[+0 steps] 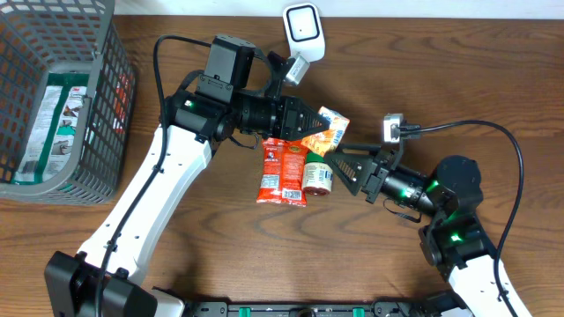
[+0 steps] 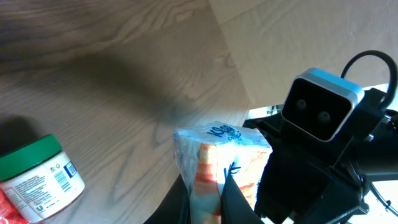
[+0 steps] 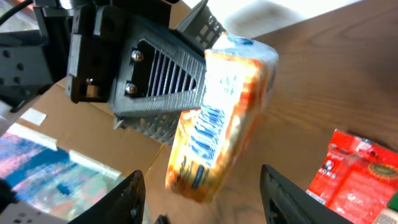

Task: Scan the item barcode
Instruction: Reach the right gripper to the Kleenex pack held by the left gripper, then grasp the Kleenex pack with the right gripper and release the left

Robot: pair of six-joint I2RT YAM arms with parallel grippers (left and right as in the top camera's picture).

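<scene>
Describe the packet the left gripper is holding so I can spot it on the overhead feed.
Start at the white scanner at the far edge of the table. Just nearer, the left gripper pinches an orange-and-blue packet; the neighbouring red pouch and green-lidded jar lie ungripped.

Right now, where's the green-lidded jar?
Overhead view, centre of the table: the green-lidded jar lies just right of the red packet, below the orange packet in the left gripper, with the right gripper on its other side.
</scene>
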